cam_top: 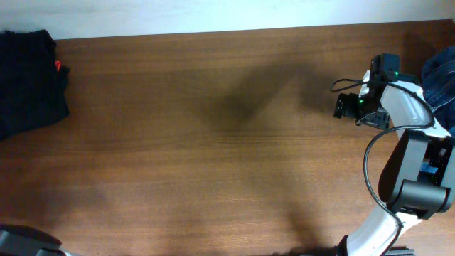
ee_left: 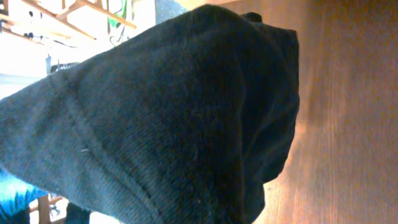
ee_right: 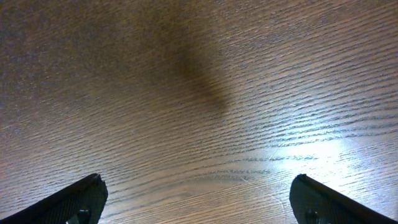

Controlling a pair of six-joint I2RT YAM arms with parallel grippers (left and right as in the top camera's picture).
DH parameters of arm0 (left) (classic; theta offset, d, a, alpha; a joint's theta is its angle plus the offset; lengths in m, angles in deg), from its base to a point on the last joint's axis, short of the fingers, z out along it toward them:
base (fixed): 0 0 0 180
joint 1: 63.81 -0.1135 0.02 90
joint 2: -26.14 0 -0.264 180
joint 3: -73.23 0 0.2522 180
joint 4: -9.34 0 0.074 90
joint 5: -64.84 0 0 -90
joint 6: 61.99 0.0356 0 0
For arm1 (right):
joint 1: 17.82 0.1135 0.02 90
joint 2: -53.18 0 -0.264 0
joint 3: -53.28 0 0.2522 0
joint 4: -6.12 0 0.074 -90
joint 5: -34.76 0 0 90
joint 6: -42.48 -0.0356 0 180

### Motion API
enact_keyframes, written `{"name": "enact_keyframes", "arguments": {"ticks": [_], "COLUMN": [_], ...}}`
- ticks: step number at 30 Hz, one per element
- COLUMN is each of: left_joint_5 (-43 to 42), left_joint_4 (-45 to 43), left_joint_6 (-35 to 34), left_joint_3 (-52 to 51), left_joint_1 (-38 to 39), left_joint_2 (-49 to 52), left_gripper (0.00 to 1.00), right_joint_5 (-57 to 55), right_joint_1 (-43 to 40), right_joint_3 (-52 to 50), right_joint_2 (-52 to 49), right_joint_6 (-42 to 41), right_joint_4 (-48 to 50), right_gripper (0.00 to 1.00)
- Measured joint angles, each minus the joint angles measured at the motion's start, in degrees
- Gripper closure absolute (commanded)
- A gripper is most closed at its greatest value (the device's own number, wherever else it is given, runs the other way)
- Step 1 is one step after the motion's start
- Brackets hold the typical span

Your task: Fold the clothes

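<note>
black knit cloth (ee_left: 174, 124) fills the left wrist view. it hangs so close to the lens that the left hand's fingers are hidden behind it. that hand is pressed together, but whether it pinches this garment i cannot tell. past the cloth's edge shows the brown wood of the desk (ee_left: 348, 124).

further out, the right hand (ee_right: 199, 208) hovers low over bare grain near the desk's right side, fingers spread wide and holding nothing.

farthest off, at the desk's far left corner, a second black heap (cam_top: 28, 78) lies partly out of frame, with a small red tag (cam_top: 59, 67) at its edge. whether it is a finished fold or a waiting pile cannot be told. some blue cloth (cam_top: 442, 78) shows at the right edge.

as i judge it, the task is at an early point for the garment by the lens. nothing lies flat on the open desk, so spreading, folding and setting it aside all remain.
</note>
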Motion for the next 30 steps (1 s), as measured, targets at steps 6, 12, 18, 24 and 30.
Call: {"name": "enact_keyframes", "arguments": {"ticks": [6,12,18,24,30], "left_joint_5": [0.1,-1.0,-2.8,-7.2,-9.3], "left_joint_4": [-4.9,-12.3,-19.4,-27.4,-31.1], "left_joint_6": [0.0,1.2,1.5,1.6,2.5], "left_joint_3": [-5.7,-12.0,-15.0,-21.5,-22.9], "left_joint_1": [-3.1,-2.6,-1.3,-0.9,1.2], "left_joint_2": [0.0,0.0,0.0,0.0,0.0], "left_gripper": [1.0,1.0,1.0,0.98,1.0], "right_joint_5": [0.0,0.0,0.0,0.0,0.0], "right_joint_1": [0.0,0.0,0.0,0.0,0.0], "right_joint_3": [0.0,0.0,0.0,0.0,0.0], "right_joint_2": [0.0,0.0,0.0,0.0,0.0], "right_joint_6": [0.0,0.0,0.0,0.0,-0.1], "right_joint_4": [0.0,0.0,0.0,0.0,0.0], "right_gripper": [0.01,0.01,0.01,0.01,0.01]}}
